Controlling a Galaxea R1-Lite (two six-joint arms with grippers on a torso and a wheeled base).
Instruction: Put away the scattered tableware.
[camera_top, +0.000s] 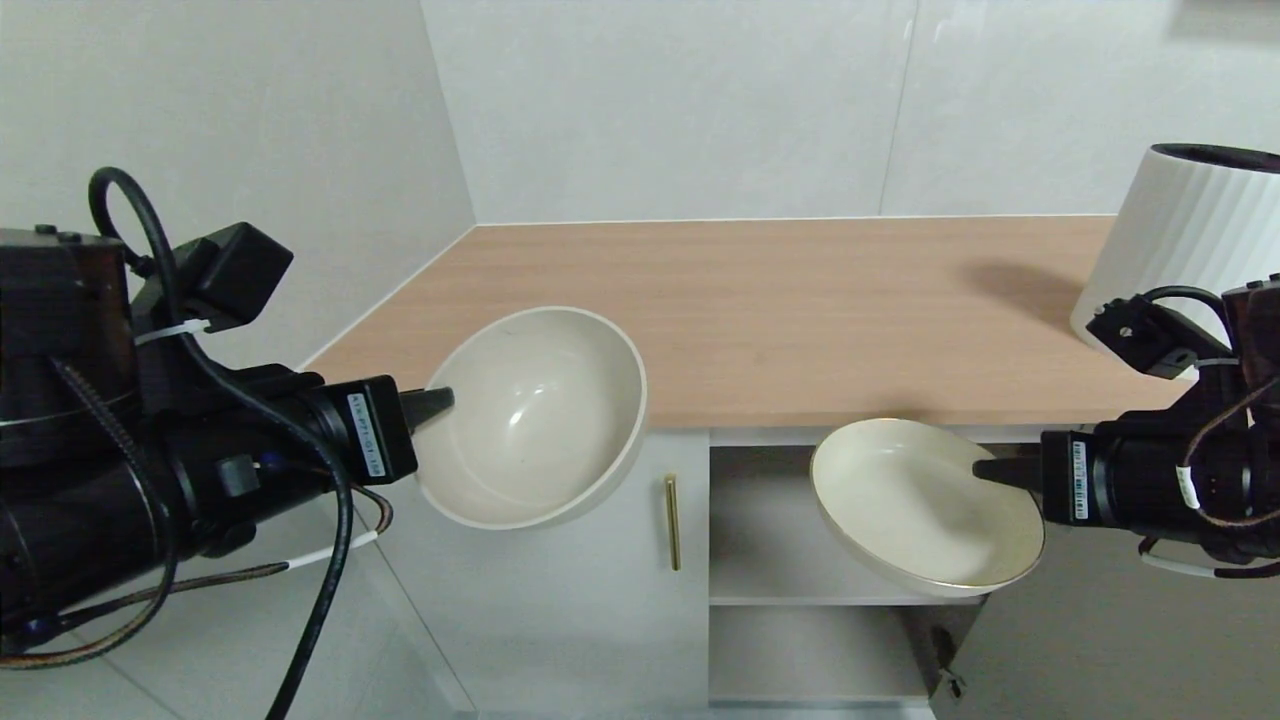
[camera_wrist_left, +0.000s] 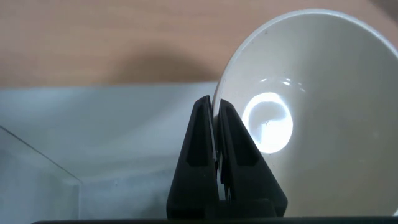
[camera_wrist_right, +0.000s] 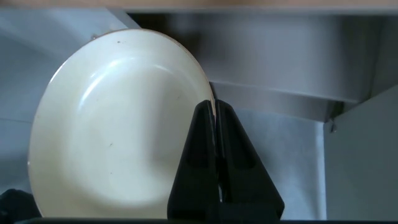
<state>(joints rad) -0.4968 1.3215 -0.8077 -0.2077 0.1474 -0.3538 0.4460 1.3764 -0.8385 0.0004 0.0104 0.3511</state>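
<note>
My left gripper (camera_top: 440, 402) is shut on the rim of a cream bowl (camera_top: 535, 415), held tilted in the air at the front left edge of the wooden counter (camera_top: 780, 300). The left wrist view has the bowl (camera_wrist_left: 311, 118) clamped between the fingers (camera_wrist_left: 202, 143). My right gripper (camera_top: 985, 468) is shut on the rim of a cream plate (camera_top: 915, 505), held tilted in front of the open cabinet (camera_top: 780, 530) under the counter. In the right wrist view the plate (camera_wrist_right: 118, 118) sits in the gripper (camera_wrist_right: 214, 124) before the cabinet shelf.
A white ribbed container (camera_top: 1180, 240) stands on the counter at the right. The closed cabinet door (camera_top: 600, 600) has a brass handle (camera_top: 672, 522). The open cabinet has a shelf (camera_top: 790, 590), and its open door (camera_top: 945, 640) hangs at the lower right.
</note>
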